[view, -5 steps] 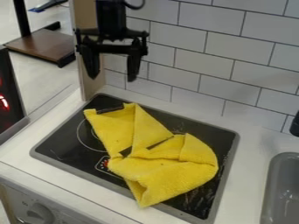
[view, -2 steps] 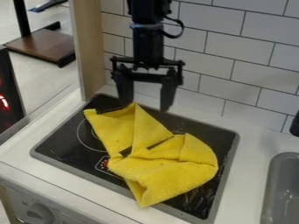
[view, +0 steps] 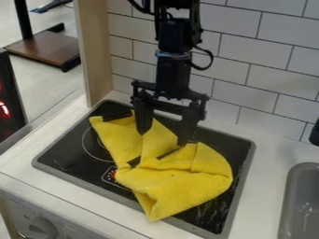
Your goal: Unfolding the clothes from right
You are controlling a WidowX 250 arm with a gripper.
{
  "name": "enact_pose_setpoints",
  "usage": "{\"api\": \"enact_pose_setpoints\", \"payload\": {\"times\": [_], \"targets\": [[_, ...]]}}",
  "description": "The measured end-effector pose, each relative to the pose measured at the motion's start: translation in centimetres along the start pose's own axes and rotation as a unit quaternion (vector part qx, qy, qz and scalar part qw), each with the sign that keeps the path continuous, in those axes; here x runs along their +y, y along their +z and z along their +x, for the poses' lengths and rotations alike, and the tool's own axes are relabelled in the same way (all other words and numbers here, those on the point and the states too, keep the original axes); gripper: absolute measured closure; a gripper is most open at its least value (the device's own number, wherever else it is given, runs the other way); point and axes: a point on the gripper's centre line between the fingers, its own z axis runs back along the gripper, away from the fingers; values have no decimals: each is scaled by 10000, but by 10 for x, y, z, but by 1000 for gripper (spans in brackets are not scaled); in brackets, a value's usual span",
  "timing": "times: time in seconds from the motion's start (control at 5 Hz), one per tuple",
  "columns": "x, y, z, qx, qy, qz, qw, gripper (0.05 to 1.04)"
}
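My gripper (view: 162,138) hangs over the back part of the cloth, its two fingers spread wide with nothing between them; whether the tips touch the cloth, I cannot tell. The yellow cloth (view: 181,186) lies crumpled and folded on the black stovetop (view: 68,149). One corner stretches to the back left, a folded flap rises through its middle, and the right side is doubled over on itself. Small dark gaps show between the folds. The left finger covers a bit of the cloth's upper edge.
A grey sink (view: 304,200) is set into the white counter (view: 265,177) on the right. The tiled wall (view: 249,56) stands behind the stove, and a wooden panel (view: 94,51) rises at the back left. A stove knob (view: 42,228) sits at the lower left.
From the upper left, my gripper has moved right and down to the cloth's back part, and it has turned somewhat. The cloth lies as before.
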Motion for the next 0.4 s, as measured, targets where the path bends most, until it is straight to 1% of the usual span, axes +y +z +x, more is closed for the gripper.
{"api": "enact_pose_setpoints", "payload": {"times": [0.4], "targets": [[-7, -19, -1, 158, -247, 126, 9995, 85]]}}
